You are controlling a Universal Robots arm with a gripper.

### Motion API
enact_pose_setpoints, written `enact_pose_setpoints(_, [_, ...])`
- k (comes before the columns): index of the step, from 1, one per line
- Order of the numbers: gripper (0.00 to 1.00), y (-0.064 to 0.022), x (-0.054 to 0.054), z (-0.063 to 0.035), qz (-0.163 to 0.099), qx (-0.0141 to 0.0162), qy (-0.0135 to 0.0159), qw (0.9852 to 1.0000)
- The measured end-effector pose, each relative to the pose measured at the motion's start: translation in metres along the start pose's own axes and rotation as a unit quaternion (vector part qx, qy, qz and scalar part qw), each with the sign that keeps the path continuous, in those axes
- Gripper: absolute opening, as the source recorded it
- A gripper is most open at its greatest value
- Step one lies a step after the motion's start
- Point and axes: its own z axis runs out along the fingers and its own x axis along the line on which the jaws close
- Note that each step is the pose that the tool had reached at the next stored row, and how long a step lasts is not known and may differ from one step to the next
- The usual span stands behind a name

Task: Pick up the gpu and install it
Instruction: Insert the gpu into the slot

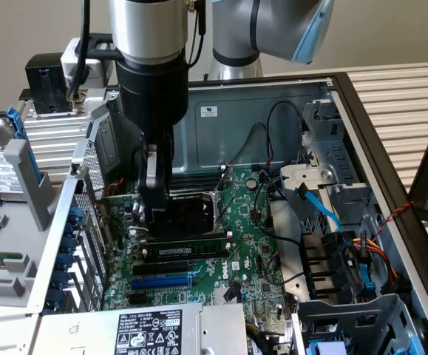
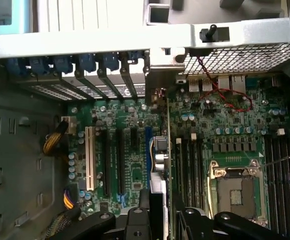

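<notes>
While the arm (image 1: 151, 44) hangs inside the open computer case (image 1: 273, 111), we see the pincer (image 1: 157, 216) clenched on the gpu (image 1: 195, 214), one finger against each face of the card. We find the gpu standing upright on its long edge directly under the pincer, its black cooler shroud facing the exterior camera, low over the green motherboard (image 1: 262, 251). Whether its lower edge sits in a slot we cannot tell. Just beneath the pincer's tips a long dark memory stick (image 1: 184, 248) with a pale label shows on the board, and nearer the camera a blue slot (image 1: 162, 281). From the wrist we look along the card: the gpu (image 2: 161, 150) runs edge-on away from the pincer (image 2: 162, 205), its metal end bracket (image 2: 160, 75) at the far end, close to the case's rear frame (image 2: 84, 45); whether they touch we cannot tell. On one side of the pincer we see black expansion slots (image 2: 112, 160) and a white slot (image 2: 89, 155); on the other, memory slots (image 2: 190, 165) and the processor socket (image 2: 235, 192). A row of blue latches (image 2: 64, 62) lines the rear frame on the white slot's side.
</notes>
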Motion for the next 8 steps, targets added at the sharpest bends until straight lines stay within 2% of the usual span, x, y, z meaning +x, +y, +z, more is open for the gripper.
enact_pose_setpoints(4, [0.27, -0.0008, 0.006, 0.0072, 0.0, -0.0002, -0.0021, 1.0])
enact_pose_setpoints(5, [0.27, -0.0013, 0.009, 0.0106, 0.0, -0.0002, -0.0036, 1.0])
enact_pose_setpoints(8, [0.27, -0.001, 0.009, 0.0159, 0.0, -0.0004, -0.0039, 1.0])
